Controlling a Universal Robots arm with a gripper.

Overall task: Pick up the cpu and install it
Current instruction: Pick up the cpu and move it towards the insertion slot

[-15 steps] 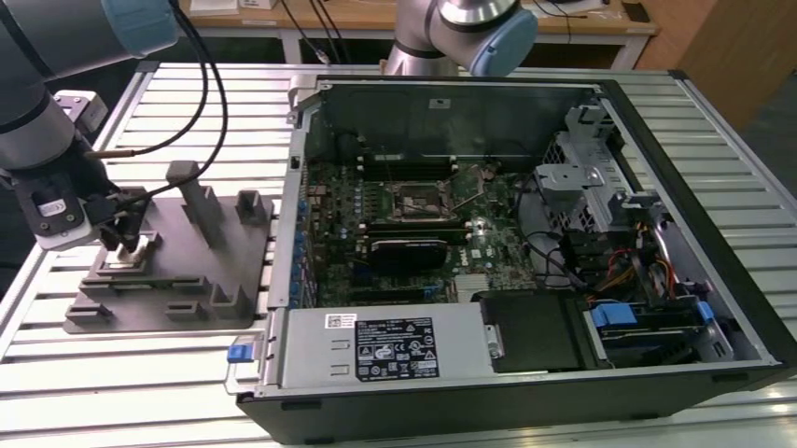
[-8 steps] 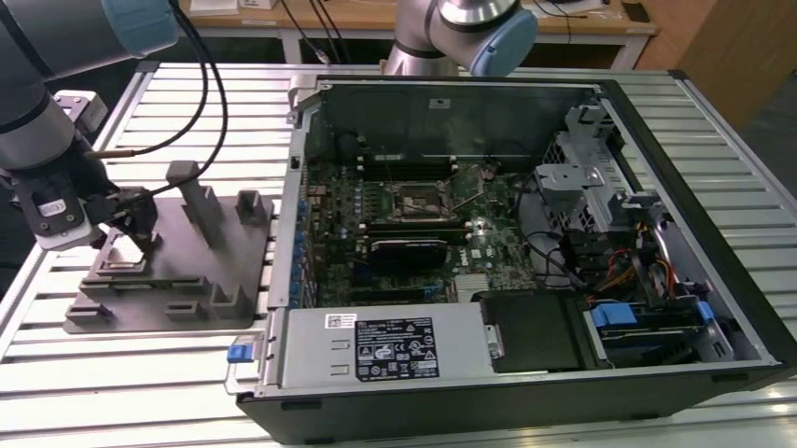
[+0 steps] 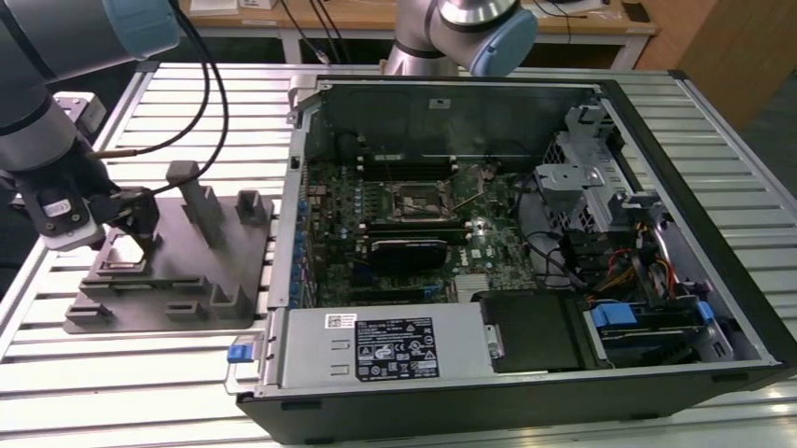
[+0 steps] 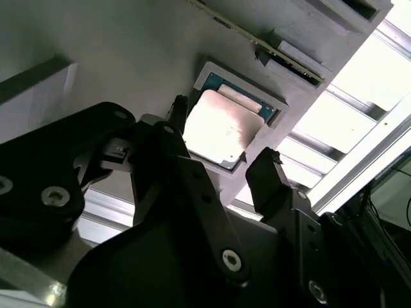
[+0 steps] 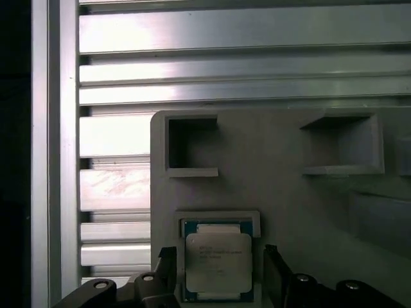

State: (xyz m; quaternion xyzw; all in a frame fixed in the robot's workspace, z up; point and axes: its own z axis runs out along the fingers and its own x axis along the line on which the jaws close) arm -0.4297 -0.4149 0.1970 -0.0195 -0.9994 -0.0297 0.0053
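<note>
In the first wrist view, the cpu [image 5: 218, 260] lies flat, silvery top up, in a shallow square recess of the grey fixture [image 5: 270, 173]. The claw [image 5: 219, 256] is open around it, one black finger [image 5: 168, 273] on each side and a narrow gap between each finger and the chip, so it holds nothing. Two empty square pockets sit farther along the fixture, which rests on the slatted metal counter [image 5: 115, 135].

The second wrist view shows the same from a slant: the cpu sits in its recess between the two spread fingertips, not gripped.

In the exterior view, the arm stands over the fixture on the exterior view's left. The open case [image 3: 697, 233] lies well apart on the exterior view's right, its socket [image 3: 412, 196] in the middle of the board.
</note>
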